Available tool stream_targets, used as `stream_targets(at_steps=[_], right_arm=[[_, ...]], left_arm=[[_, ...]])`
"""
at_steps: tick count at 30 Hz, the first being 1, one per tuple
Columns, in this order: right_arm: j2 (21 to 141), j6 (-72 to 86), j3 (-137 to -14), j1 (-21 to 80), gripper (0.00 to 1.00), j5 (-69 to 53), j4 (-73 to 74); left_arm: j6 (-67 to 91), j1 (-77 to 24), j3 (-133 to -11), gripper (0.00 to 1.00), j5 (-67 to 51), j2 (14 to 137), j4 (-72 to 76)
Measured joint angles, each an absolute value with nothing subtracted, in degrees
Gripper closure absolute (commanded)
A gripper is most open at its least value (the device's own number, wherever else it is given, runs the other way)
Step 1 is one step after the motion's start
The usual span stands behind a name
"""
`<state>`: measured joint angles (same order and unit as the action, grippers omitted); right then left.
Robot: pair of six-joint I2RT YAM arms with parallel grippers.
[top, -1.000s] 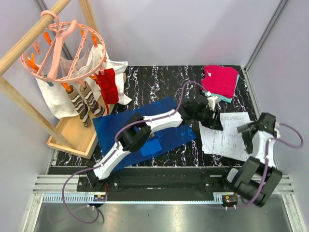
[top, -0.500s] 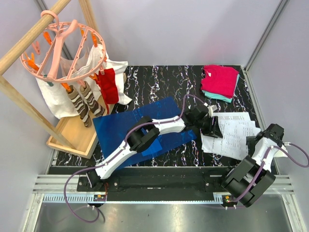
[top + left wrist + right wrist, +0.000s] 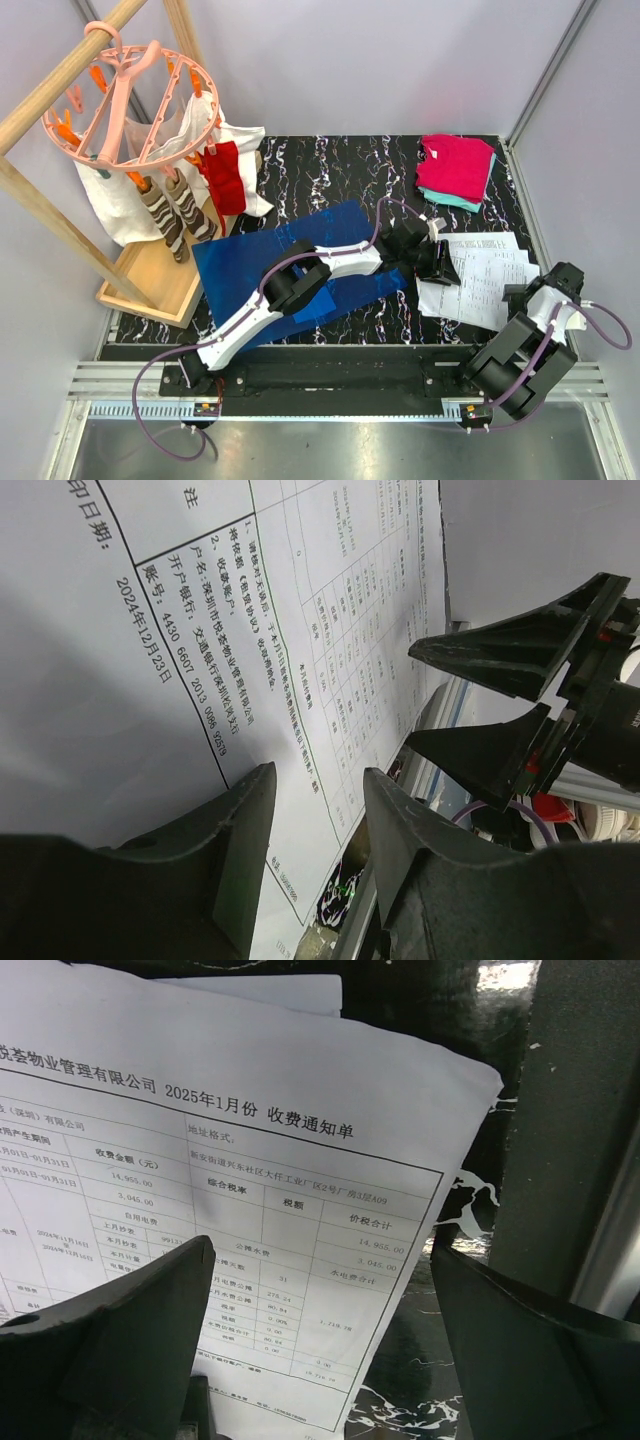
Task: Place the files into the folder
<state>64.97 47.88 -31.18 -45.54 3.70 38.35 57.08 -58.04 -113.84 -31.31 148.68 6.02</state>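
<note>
The left gripper (image 3: pixel 320 852) has its two dark fingers parted by a narrow gap and clasps nothing. The white paper sheets printed with tables and Chinese text (image 3: pixel 300 630) lie flat just under its tips. The right gripper (image 3: pixel 318 1345) is spread wide and likewise empty, its fingers either side of a corner of the top sheet. From above, the sheets lie loosely fanned on the right part of the black marbled table (image 3: pixel 330 165). The left arm is stretched across to their left edge and the right arm is folded at their right edge. The thin translucent blue plastic folder (image 3: pixel 235 268) lies flat under the left arm, its right edge close to the sheets. Folded pink and teal clothes (image 3: pixel 458 163) sit at the far right corner.
</note>
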Motion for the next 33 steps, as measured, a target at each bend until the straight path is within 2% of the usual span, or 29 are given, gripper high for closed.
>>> stream_targets(at_steps=[10, 21, 27, 31, 32, 33], right_arm=[[64.66, 44.82, -30.79, -45.54, 0.02, -2.00, 32.88], [52.18, 39.48, -28.49, -45.54, 0.00, -14.81, 24.64], [56.31, 38.15, -28.27, -45.54, 0.00, -17.69, 21.26], [57.78, 38.15, -27.94, -45.54, 0.09, -17.67, 21.12], [57.78, 38.13, -27.94, -45.54, 0.17, -17.65, 20.88], [57.80, 38.00, -27.94, -45.54, 0.21, -17.63, 20.73]], left_arm=[[57.45, -58.04, -113.45, 0.54, -31.33, 148.57, 6.20], [56.93, -58.04, -113.54, 0.54, -31.38, 148.57, 5.76], [56.58, -58.04, -113.67, 0.54, -31.53, 148.57, 5.50], [56.21, -58.04, -114.04, 0.54, -31.59, 148.57, 4.73], [56.12, -58.04, -114.30, 0.54, -31.64, 148.57, 4.21], [55.96, -58.04, -114.43, 0.53, -31.73, 148.57, 3.79]])
